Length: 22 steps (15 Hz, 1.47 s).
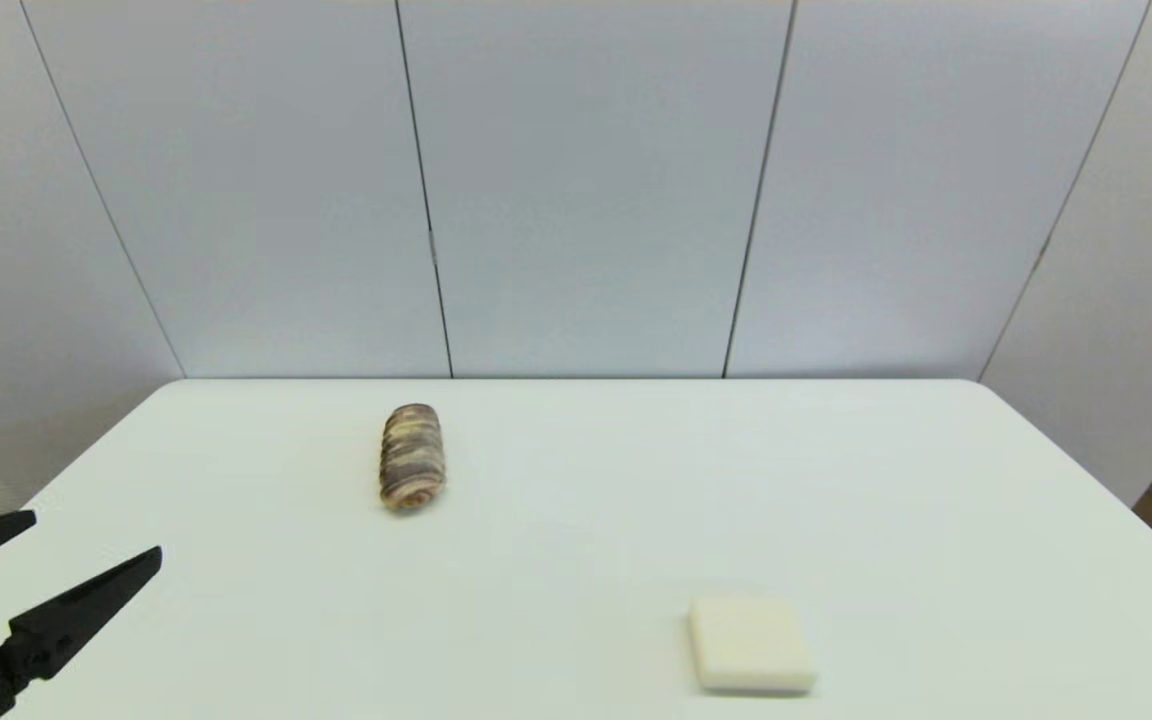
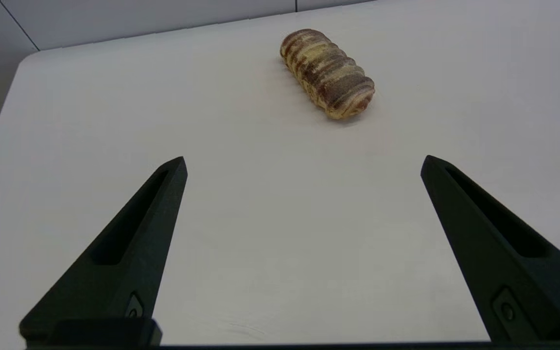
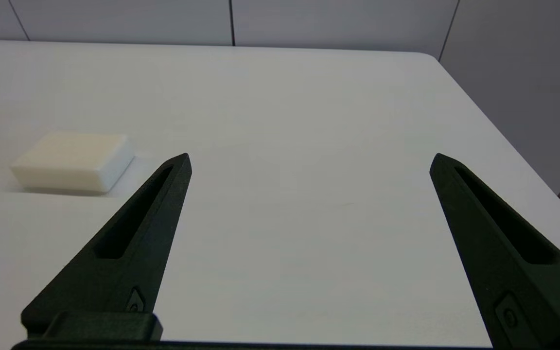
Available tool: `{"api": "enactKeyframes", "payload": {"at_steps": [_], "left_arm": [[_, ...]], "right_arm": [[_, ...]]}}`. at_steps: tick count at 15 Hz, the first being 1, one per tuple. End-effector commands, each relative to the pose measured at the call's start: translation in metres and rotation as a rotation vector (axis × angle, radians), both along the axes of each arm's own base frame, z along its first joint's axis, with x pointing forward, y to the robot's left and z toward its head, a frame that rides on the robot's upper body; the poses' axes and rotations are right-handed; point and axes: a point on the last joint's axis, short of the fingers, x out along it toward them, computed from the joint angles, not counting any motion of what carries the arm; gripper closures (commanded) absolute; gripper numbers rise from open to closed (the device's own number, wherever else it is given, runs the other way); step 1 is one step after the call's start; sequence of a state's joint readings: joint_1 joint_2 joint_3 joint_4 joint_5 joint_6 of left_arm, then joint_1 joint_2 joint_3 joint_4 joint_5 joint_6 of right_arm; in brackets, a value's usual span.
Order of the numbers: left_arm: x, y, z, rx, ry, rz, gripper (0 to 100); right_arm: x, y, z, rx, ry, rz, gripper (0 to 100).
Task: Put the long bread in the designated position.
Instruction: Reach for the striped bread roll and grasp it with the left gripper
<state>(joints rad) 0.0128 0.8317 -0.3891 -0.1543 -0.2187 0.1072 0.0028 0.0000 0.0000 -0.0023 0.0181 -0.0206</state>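
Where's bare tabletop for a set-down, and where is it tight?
Bare: the white table between the long bread and the cream square block, and the right half beyond the block. Tight only by the loaf, the block, and the near-left corner where the open left gripper hovers. The right gripper is open.

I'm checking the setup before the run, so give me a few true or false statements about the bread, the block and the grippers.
1. The long bread lies on the table, untouched. True.
2. The left gripper is shut on the bread. False: it is open, short of the loaf.
3. The square block touches the bread. False: they lie well apart.
4. The right gripper is open and empty. True.
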Motion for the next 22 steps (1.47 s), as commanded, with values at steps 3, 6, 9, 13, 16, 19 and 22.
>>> {"api": "enactKeyframes", "payload": {"at_steps": [3,6,9,13,16,19,22], "left_arm": [[0.082,0.003,-0.013,-0.009,0.094,0.014,0],[0.123,0.003,-0.043,-0.012,0.213,0.007,0],[0.171,-0.001,-0.053,-0.029,0.285,-0.01,0],[0.203,-0.008,-0.047,-0.025,0.358,-0.035,0],[0.209,-0.013,-0.029,-0.026,0.543,-0.045,0],[0.218,-0.025,-0.001,-0.047,0.655,-0.056,0],[0.229,-0.046,0.027,-0.019,0.77,-0.11,0]], "right_arm": [[0.0,0.0,0.0,-0.001,0.001,0.001,0],[0.0,0.0,0.0,-0.001,0.001,0.001,0],[0.0,0.0,0.0,-0.001,0.001,0.001,0],[0.0,0.0,0.0,-0.001,0.001,0.001,0],[0.0,0.0,0.0,-0.001,0.001,0.001,0],[0.0,0.0,0.0,-0.001,0.001,0.001,0],[0.0,0.0,0.0,-0.001,0.001,0.001,0]]}}
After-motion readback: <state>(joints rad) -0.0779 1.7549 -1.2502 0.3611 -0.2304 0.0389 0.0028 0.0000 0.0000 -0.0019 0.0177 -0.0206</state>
